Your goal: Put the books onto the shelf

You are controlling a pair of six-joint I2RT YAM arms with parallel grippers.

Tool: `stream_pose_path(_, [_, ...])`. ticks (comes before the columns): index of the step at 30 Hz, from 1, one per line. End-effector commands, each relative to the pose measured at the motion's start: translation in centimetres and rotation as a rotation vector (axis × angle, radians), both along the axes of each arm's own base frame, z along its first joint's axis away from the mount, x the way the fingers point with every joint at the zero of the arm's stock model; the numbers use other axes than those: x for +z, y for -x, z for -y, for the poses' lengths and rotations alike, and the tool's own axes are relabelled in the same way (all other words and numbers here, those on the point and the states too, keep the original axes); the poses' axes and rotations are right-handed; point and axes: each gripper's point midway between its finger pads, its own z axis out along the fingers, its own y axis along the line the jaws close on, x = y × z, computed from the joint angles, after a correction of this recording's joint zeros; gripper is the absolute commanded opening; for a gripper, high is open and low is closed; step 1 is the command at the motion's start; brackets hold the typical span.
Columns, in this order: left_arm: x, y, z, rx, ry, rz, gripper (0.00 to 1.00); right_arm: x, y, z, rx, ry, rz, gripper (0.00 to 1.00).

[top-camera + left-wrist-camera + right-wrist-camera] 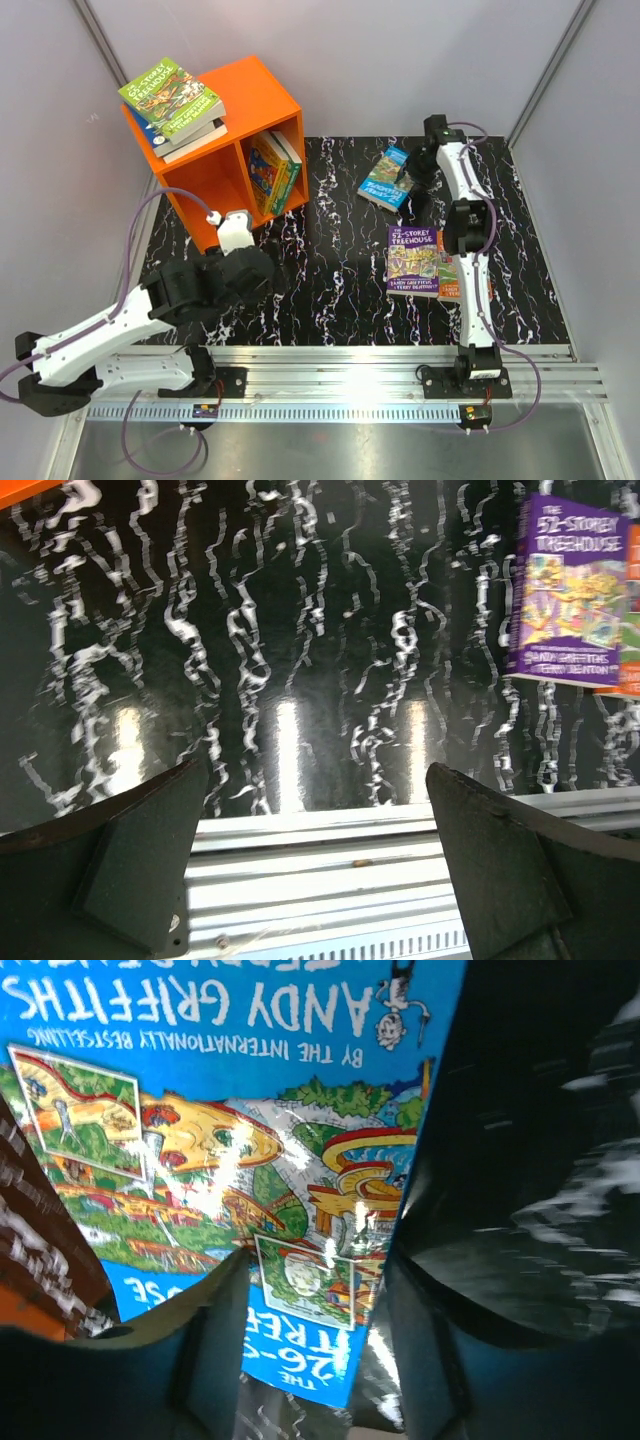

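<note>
Crops the blue book (pixel 230 1110) at the top and upper left in the right wrist view, title upside down and cut short, and blurs the bench (pixel 540 1160) beside it. Cannot tell there whether either of the fingers (pixel 215 1345) actually touches the cover. Half hides an orange book (pixel 451 281) under the purple book (pixel 411 260), close beside the right forearm. Cuts that orange book off at the right border of the left wrist view and leaves only an orange sliver of the shelf (pixel 30 490) in the top left corner. Conceals the lower covers of the stack (pixel 175 105) lying on top of the shelf, and shows only the edges and part of a cover of the books (pixel 272 172) standing in its right compartment. Stretches the right arm far across the bench, right gripper (pixel 406 175) pointing down at the blue book's right side, fingers partly spread astride that edge, clamping nothing. Folds the left arm low at the near left, left gripper (pixel 222 222) just in front of the shelf, fingers wide apart and holding nothing.
</note>
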Motion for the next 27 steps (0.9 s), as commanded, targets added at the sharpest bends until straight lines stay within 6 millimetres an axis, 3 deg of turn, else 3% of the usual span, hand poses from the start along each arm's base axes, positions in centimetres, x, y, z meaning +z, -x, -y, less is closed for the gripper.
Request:
stream_pose_path(1, [2.1, -1.1, 2.2, -0.086, 0.111, 0.05, 0.99, -7.8, 8.6, -5.9, 0.23, 0.011, -0.321, 0.47])
stream_pose_path(2, [2.2, -1.2, 2.2, -0.087, 0.116, 0.051, 0.99, -7.8, 9.3, -7.2, 0.27, 0.029, -0.324, 0.31])
stream_pose_path(5, [2.3, -1.3, 2.1, -0.098, 0.111, 0.049, 0.99, -7.9, 10.1, -7.4, 0.322, 0.092, -0.321, 0.04])
stream_pose_path(6, [2.3, -1.2, 2.0, -0.1, 0.109, 0.048, 0.99, -7.9, 10.6, -7.7, 0.338, 0.102, -0.336, 0.0])
stream_pose_path(10, [2.0, -0.6, 1.6, -0.105, 0.123, 0.035, 0.99, -6.5, 11.5, -9.5, 0.388, 0.086, -0.324, 0.0])
stream_pose_path(11, [2.0, -0.5, 1.5, -0.103, 0.13, 0.034, 0.99, -6.6, 12.6, -9.9, 0.405, 0.087, -0.347, 0.0])
stream_pose_path(14, [2.1, -0.3, 1.1, -0.097, 0.156, 0.043, 0.99, -3.0, 14.7, -12.0, 0.467, 0.094, -0.314, 0.0])
stream_pose_path(16, [2.1, -0.2, 0.9, -0.092, 0.165, 0.047, 0.99, -1.9, 16.0, -13.2, 0.498, 0.095, -0.292, 0.0])
stream_pose_path(18, [1.8, -0.1, 0.9, -0.101, 0.158, 0.044, 0.99, -0.3, 18.1, -13.2, 0.504, 0.084, -0.281, 0.0])
stream_pose_path(19, [1.8, -0.1, 1.2, -0.113, 0.164, 0.039, 0.99, -0.9, 20.2, -12.6, 0.506, 0.088, -0.329, 0.0])
stream_pose_path(20, [1.5, -0.1, 1.4, -0.121, 0.16, 0.035, 0.99, 1.3, 20.9, -13.1, 0.523, 0.083, -0.281, 0.0])
stream_pose_path(21, [0.9, -0.1, 1.6, -0.134, 0.14, 0.023, 0.99, 1.7, 21.7, -13.2, 0.53, 0.078, -0.273, 0.0])
stream_pose_path(22, [0.8, -0.1, 2.3, -0.156, 0.148, 0.014, 0.99, 1.2, 23.8, -12.8, 0.542, 0.079, -0.315, 0.0])
stream_pose_path(23, [0.3, -0.2, 2.8, -0.17, 0.139, 0.002, 0.99, 3.0, 25.1, -13.7, 0.573, 0.071, -0.279, 0.0])
stream_pose_path(25, [-0.5, -0.3, 4.2, -0.215, 0.144, -0.007, 0.99, 3.2, 28.3, -14.0, 0.61, 0.06, -0.311, 0.0])
stream_pose_path(27, [-2.5, -0.5, 5.1, -0.238, 0.115, -0.041, 0.99, 5.2, 31.3, -15.6, 0.684, 0.026, -0.281, 0.0])
